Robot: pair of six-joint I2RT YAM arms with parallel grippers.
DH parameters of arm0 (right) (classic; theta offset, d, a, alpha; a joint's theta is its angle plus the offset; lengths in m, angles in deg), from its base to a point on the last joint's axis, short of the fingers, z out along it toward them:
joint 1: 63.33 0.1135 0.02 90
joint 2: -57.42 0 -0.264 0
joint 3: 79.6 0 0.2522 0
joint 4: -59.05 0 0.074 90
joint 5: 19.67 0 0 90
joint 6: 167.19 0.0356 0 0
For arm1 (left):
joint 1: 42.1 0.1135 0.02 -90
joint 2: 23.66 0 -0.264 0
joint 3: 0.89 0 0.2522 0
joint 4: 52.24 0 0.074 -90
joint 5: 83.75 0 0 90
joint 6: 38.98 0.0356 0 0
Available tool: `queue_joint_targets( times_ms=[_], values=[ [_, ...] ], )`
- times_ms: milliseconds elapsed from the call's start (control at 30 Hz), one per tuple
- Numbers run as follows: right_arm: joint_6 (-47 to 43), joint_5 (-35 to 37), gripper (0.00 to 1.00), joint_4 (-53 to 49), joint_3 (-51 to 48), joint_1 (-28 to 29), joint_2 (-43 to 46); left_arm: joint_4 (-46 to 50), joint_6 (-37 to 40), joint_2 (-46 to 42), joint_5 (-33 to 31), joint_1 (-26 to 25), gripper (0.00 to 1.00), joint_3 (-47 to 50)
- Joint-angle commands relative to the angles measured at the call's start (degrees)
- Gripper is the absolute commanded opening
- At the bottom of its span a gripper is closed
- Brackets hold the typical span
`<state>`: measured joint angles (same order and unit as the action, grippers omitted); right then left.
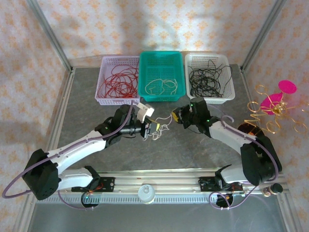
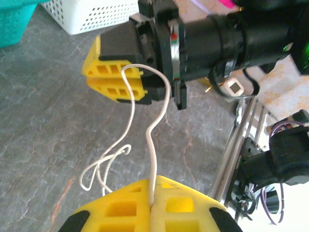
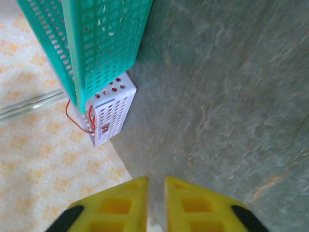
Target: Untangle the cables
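Left gripper (image 2: pixel 152 193) is clamped on the white cable (image 2: pixel 150 145), which rises ahead to the right gripper (image 2: pixel 104 77), slightly open and empty; slack curls lie left of it on the table (image 2: pixel 43 121)

Top external: shot from high behind the bases (image 1: pixel 91 186), down over the whole table (image 1: pixel 193 150). Left wrist: shot close, facing the right gripper (image 2: pixel 91 76). Right wrist: shot close, facing teal basket (image 3: pixel 106 43), shared with top.

three baskets (image 1: pixel 161 52) in a row at the counter's (image 1: pixel 193 150) upper centre; just below, a loose cable (image 1: pixel 162 128) between left pincer (image 1: pixel 153 126) and right pincer (image 1: pixel 175 116).
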<state>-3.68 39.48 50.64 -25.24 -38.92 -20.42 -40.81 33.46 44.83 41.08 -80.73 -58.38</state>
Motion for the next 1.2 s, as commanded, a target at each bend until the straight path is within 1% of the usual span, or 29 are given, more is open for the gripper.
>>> queue_joint_targets(
  times_ms=[0, 100, 133, 200, 233, 333, 367, 433, 533, 600, 633, 733, 800, 833, 933, 1000, 1100, 1167],
  values=[
    [-9.97, 2.62, 0.27, -2.08, 0.98, -2.58, 1.69, 1.40, -2.49, 0.10, 1.64, -0.45, 0.00, -4.13],
    [-28.31, 2.47, 0.39, -8.55, 2.90, -3.13, 2.31, 2.07, -3.33, 1.23, 2.31, -0.48, 0.00, -6.21],
    [-33.04, 2.07, 0.44, -10.24, 2.61, -3.53, 2.92, 2.20, -3.50, 1.46, 2.27, -0.45, 0.00, -6.69],
    [-40.37, -1.27, 0.50, -9.82, -0.24, -5.09, 4.96, 2.77, -3.61, 1.80, 1.87, -0.47, 0.00, -7.65],
    [-42.84, -2.88, 0.58, -8.79, -2.33, -6.06, 6.66, 3.22, -3.58, 2.07, 1.76, -0.48, 0.00, -8.15],
    [-51.08, -11.11, 0.72, -1.80, -8.75, -7.09, 12.32, 5.10, -3.14, 3.45, 1.97, -0.47, 0.00, -10.18],
    [-53.58, -14.47, 0.74, 1.21, -10.73, -7.00, 13.81, 5.70, -2.97, 3.92, 2.28, -0.47, 0.00, -10.72],
    [-55.31, -17.08, 0.75, 7.10, -13.58, -6.50, 16.17, 6.56, -2.89, 4.46, 2.38, -0.41, 0.00, -11.68],
    [-53.45, -17.19, 0.76, 17.59, -16.16, -5.08, 18.36, 6.53, -3.53, 4.60, 2.85, -0.48, 0.00, -11.93],
    [-51.75, -14.86, 0.77, 22.78, -16.45, -3.35, 18.40, 6.42, -3.97, 4.89, 3.50, -0.41, 0.00, -12.15],
    [-50.79, -12.42, 0.77, 24.18, -16.25, -2.35, 17.94, 6.24, -4.20, 5.13, 4.02, -0.46, 0.00, -12.34],
    [-45.91, -8.04, 0.76, 31.75, -16.91, -0.37, 15.74, 5.55, -4.98, 5.23, 4.63, -0.48, 0.00, -11.84],
    [-44.35, -4.39, 0.76, 34.43, -16.55, 1.29, 13.75, 4.61, -5.72, 4.92, 4.96, -0.48, 0.00, -11.28],
    [-44.77, -2.78, 0.76, 35.00, -15.79, 2.34, 12.58, 4.08, -6.18, 4.82, 5.14, -0.47, 0.00, -11.17],
    [-46.71, 2.22, 0.75, 31.79, -11.58, 5.86, 7.31, 2.48, -7.38, 4.82, 6.22, -0.40, 0.00, -11.27],
    [-45.32, 8.68, 0.72, 29.44, -9.94, 7.05, 4.02, 2.18, -7.76, 4.90, 6.79, -0.56, 0.00, -11.90],
    [-40.40, 17.24, 0.63, 30.27, -10.56, 7.06, -0.74, 2.90, -7.95, 4.77, 7.38, -0.82, 0.00, -13.01],
    [-39.75, 19.79, 0.58, 30.89, -10.74, 7.08, -3.80, 4.63, -7.45, 4.31, 6.92, -1.09, 0.00, -14.52]
  ],
)
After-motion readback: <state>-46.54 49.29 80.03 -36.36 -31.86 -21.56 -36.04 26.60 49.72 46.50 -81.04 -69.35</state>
